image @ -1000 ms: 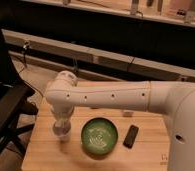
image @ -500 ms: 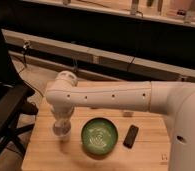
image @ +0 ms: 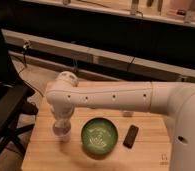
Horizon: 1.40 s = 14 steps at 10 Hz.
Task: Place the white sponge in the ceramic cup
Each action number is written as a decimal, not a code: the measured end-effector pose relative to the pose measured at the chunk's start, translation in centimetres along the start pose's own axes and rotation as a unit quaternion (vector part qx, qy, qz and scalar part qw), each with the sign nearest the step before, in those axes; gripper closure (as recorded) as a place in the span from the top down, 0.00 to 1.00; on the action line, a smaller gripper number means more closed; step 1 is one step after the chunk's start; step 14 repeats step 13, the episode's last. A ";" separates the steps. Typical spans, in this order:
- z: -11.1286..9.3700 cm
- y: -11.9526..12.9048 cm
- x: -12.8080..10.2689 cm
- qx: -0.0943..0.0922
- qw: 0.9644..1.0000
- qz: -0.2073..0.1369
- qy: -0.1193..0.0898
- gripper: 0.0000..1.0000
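Most of gripper (image: 62, 129) visible over table (image: 46, 150).

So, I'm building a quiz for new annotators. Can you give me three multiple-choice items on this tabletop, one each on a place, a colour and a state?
1. Where is the tool?
A. Low over the table's left part, left of the bowl
B. Above the dark object
C. Off the table, over the chair

2. What colour is the bowl?
A. Red
B. Green
C. White

3. How does the small dark object lie?
A. Inside the bowl
B. Held by the tool
C. Flat on the wooden table, right of the bowl

Answers: 1 A, the arm ends there; 2 B, its inside shows green; 3 C, it rests apart from the bowl.
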 end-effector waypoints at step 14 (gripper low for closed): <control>1.1 -2.0 -1.9 0.019 0.999 0.011 -0.035 0.73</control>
